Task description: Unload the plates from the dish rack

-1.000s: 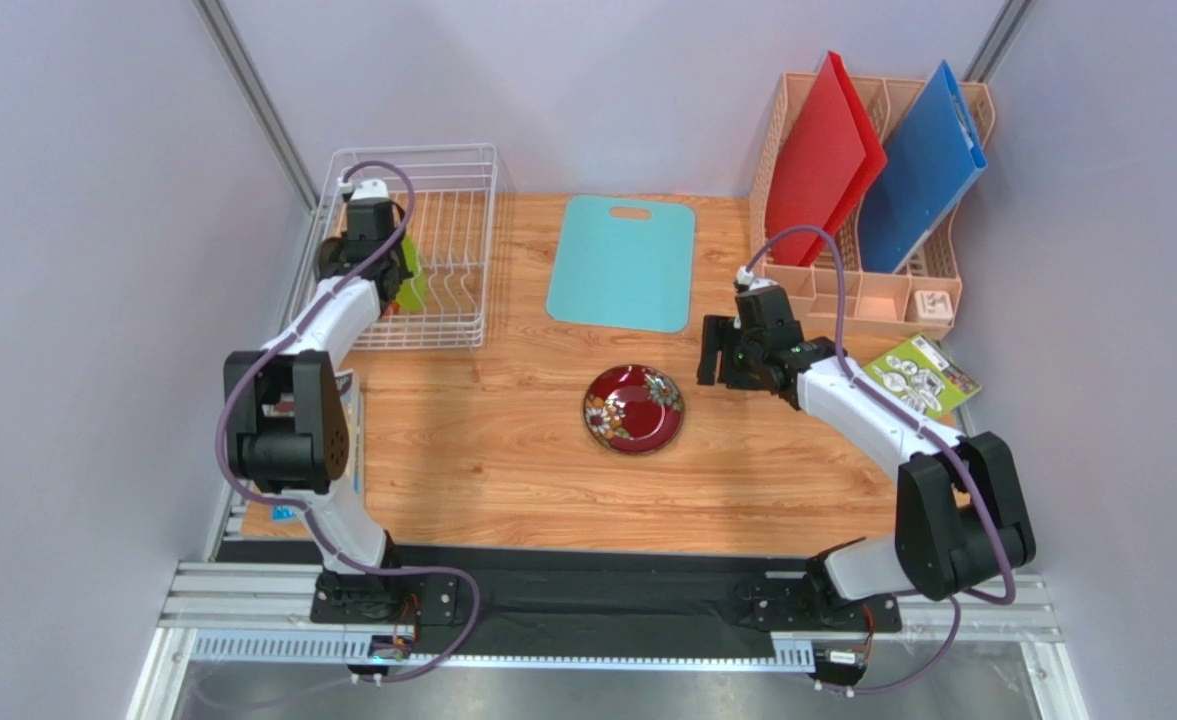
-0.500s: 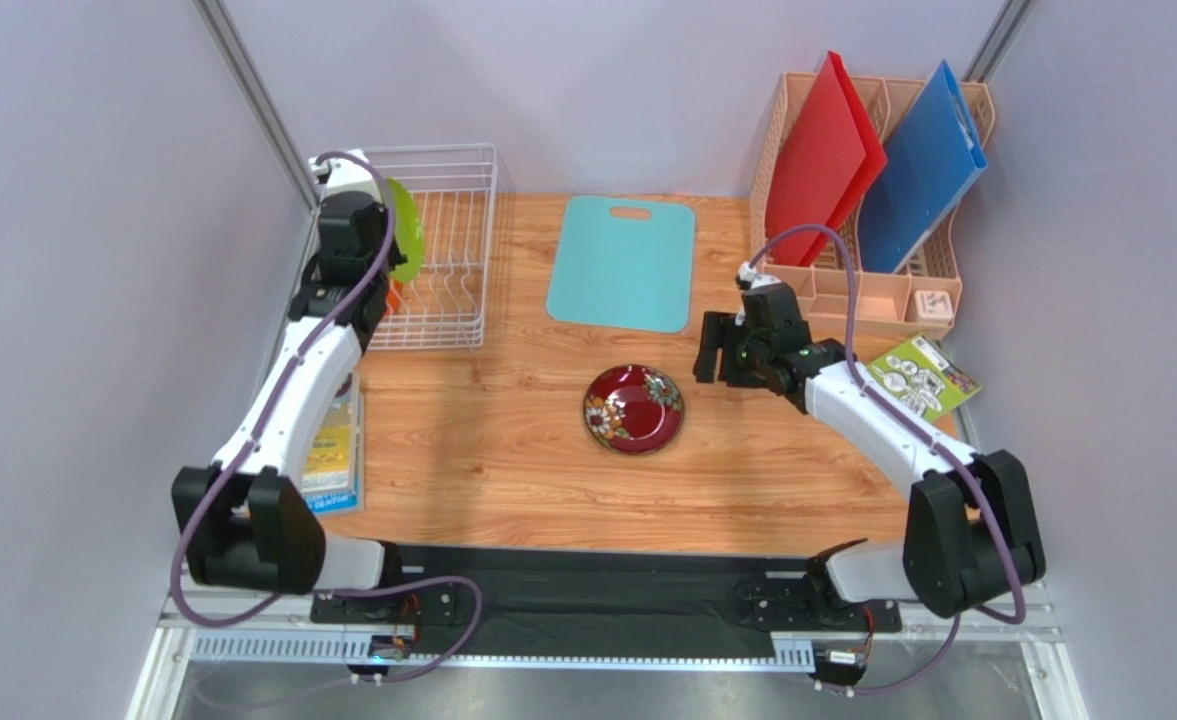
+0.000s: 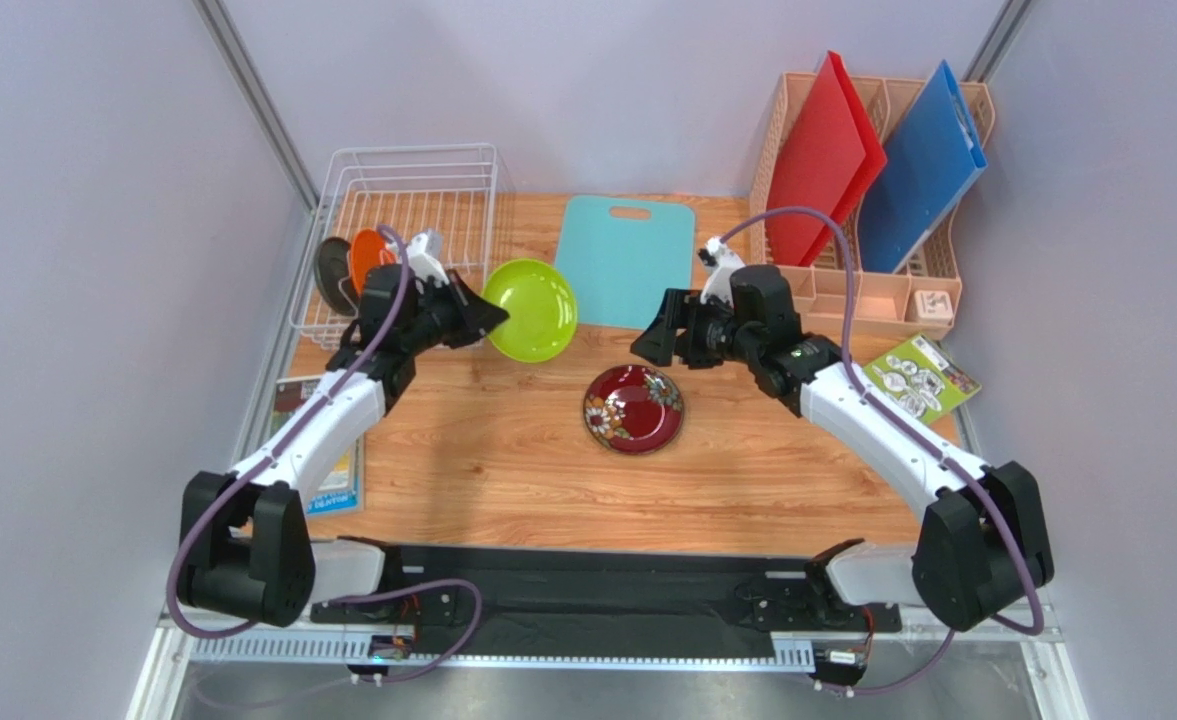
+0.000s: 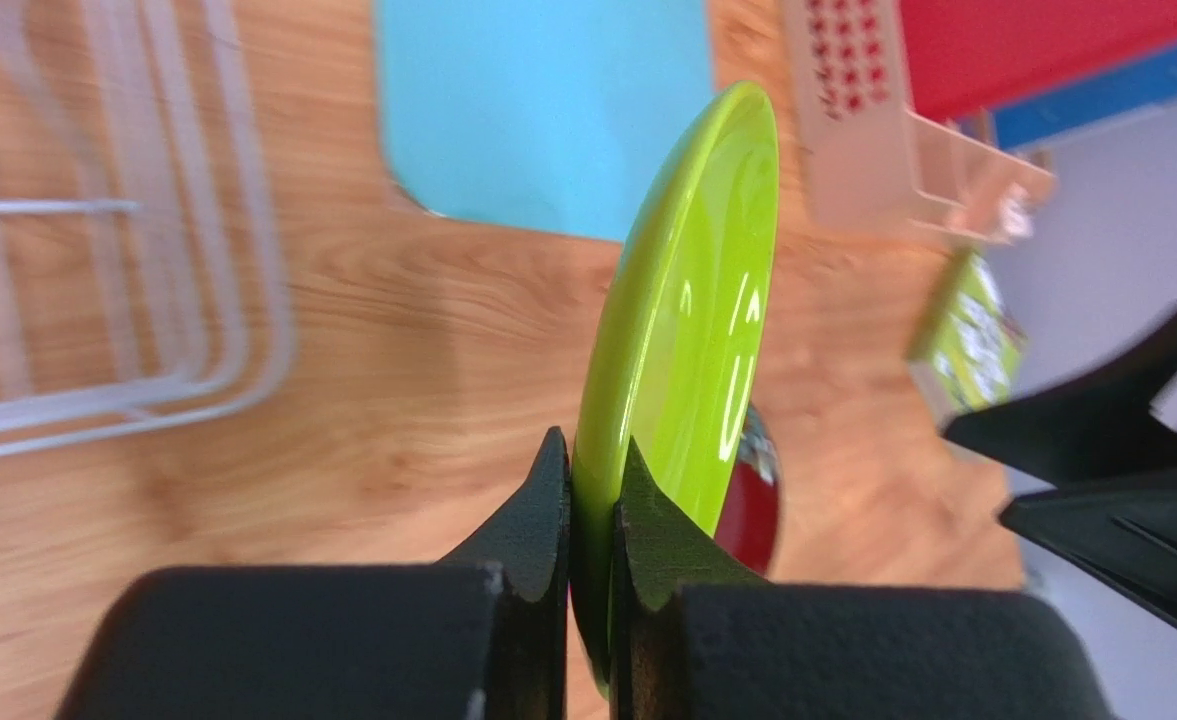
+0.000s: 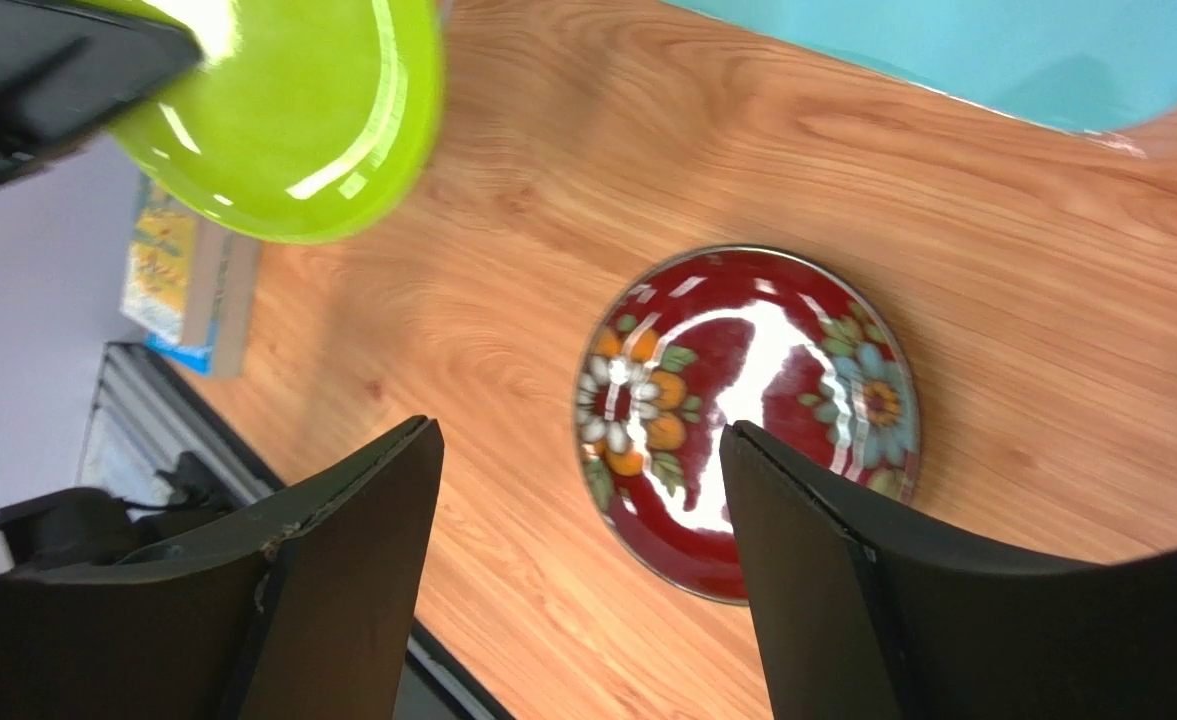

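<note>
My left gripper point(image 3: 486, 315) is shut on the rim of the lime green plate point(image 3: 533, 309) and holds it in the air between the white wire dish rack point(image 3: 399, 183) and the dark red patterned plate point(image 3: 633, 407), which lies flat on the table. The wrist view shows the jaws pinching the green plate point(image 4: 684, 300) on edge. An orange plate point(image 3: 363, 258) and a dark teal-grey plate point(image 3: 333, 272) stand at the rack's near left. My right gripper point(image 3: 657, 327) is open and empty, just above and behind the red plate point(image 5: 752, 413), facing the green plate point(image 5: 301, 120).
A flat teal cutting board point(image 3: 624, 261) lies behind the plates. A peach organizer point(image 3: 865, 285) with a red board point(image 3: 823, 158) and a blue board point(image 3: 922, 165) stands at the back right. A green leaflet point(image 3: 922, 375) lies at the right, a booklet point(image 3: 336, 477) at the left edge.
My left gripper lifted the green plate out of the rack and swung it right, over the table. My right gripper moved left toward the green plate, over the red plate's far side.
</note>
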Available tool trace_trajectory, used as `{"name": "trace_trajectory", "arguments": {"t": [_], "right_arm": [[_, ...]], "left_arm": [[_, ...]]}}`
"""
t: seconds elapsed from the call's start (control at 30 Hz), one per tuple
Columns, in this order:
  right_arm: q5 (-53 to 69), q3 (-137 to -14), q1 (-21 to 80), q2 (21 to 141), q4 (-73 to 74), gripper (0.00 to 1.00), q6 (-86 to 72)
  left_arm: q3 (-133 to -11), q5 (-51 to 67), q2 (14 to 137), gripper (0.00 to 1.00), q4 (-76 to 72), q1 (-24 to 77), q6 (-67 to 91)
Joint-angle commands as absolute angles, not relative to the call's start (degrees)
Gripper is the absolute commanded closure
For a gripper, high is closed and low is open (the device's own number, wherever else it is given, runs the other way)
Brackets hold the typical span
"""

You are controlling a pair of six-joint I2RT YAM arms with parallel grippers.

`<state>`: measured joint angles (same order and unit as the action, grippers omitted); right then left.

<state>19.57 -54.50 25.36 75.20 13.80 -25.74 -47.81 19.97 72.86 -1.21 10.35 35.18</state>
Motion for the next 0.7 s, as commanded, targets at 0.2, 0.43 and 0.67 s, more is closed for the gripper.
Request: {"name": "trace_trajectory", "arguments": {"t": [0.2, 0.43, 0.67], "right_arm": [[25.40, -55.28, 27.51, 79.54, 2.38, 0.25, -30.15], [26.54, -55.72, 27.60, 84.19, 0.53, 0.26, -30.32], [26.11, -55.02, 27.51, 86.05, 0.44, 0.98, -29.88]], "left_arm": [[-43.16, 31.99, 75.67, 1.00, -20.12, 17.31, 46.76], [-41.05, 31.73, 76.20, 1.00, -22.94, 20.83, 47.98], [-41.13, 31.38, 76.20, 1.00, -22.86, 21.53, 47.20]]}}
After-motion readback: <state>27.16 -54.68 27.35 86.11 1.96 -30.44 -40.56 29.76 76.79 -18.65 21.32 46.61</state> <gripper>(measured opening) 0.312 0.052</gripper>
